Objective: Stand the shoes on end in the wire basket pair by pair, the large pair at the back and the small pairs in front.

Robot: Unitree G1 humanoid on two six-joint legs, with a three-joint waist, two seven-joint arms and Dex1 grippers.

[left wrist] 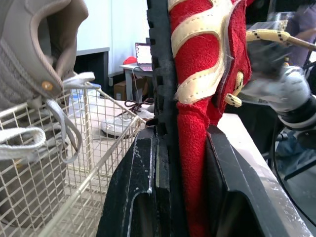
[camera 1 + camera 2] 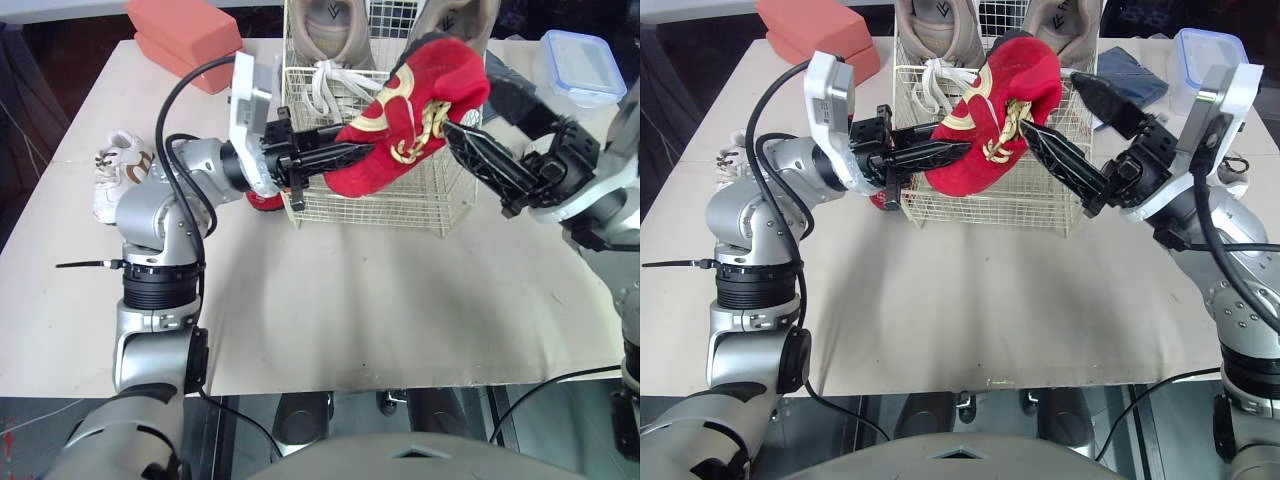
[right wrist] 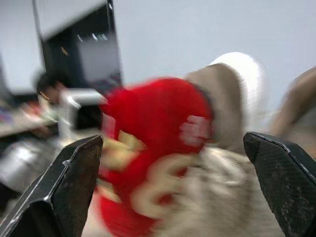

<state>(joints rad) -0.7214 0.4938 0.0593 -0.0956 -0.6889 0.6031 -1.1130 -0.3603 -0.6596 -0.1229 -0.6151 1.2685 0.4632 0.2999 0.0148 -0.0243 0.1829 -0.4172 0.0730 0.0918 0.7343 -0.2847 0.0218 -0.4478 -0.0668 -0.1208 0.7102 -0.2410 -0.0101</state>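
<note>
Red shoe (image 2: 405,115): in the air over the front part of the wire basket (image 2: 400,205). Its long axis is tilted, with the low end toward my left and the high end up toward the back right. I cannot tell toe from heel.
Left gripper (image 2: 360,152): my fingers are clamped on the shoe's low end, black sole against one finger and red upper against the other.
Right gripper (image 2: 1052,105): fingers spread wide and holding nothing, the lower finger just beside the laces.
Beige shoes (image 2: 330,30): on end at the basket's back, white laces hanging.
Small white shoe (image 2: 115,170): on the table (image 2: 350,300) at my left, well apart from the basket.
</note>
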